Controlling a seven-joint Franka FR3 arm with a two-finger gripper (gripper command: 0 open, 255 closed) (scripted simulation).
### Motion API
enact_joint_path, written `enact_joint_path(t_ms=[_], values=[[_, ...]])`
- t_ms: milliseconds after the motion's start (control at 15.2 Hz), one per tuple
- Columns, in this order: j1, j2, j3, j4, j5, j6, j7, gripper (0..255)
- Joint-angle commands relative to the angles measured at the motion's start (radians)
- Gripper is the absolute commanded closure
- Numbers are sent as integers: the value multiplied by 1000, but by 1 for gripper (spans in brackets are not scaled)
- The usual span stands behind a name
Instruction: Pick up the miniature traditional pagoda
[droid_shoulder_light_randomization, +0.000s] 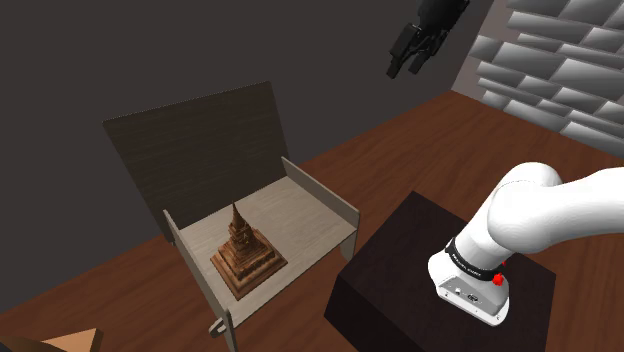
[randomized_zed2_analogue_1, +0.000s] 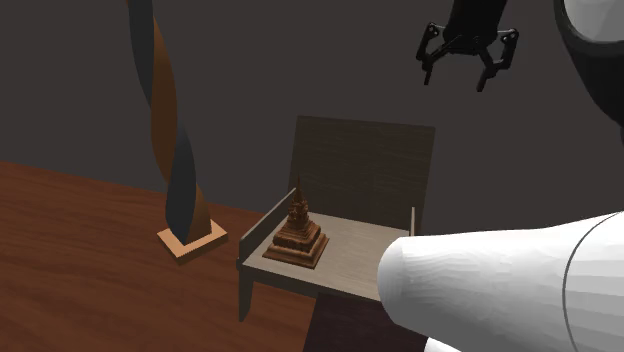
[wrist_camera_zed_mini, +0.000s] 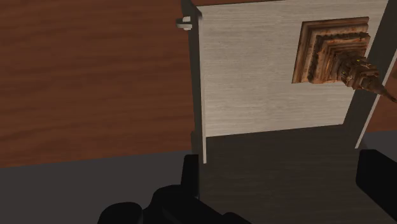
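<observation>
While hanging high above the chair, claw: fingers spread wide, nothing held.
Pagoda: upright on chair seat, close to side panel.
Approach tip: descend centred over spire, straddle narrow upper tower, stay clear of panel.

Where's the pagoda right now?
Shoulder view: the brown pagoda stands on the chair seat, by that view's left side panel, well below the gripper.
</observation>
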Motion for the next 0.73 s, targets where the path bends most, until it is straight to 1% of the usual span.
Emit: enact_joint_path(t_ms=[0, 330, 660], values=[[0, 0, 0, 0, 0, 0, 0, 0], [15, 44, 114, -66, 20, 111, 107, 0], [25, 125, 231, -99, 29, 223, 219, 0]])
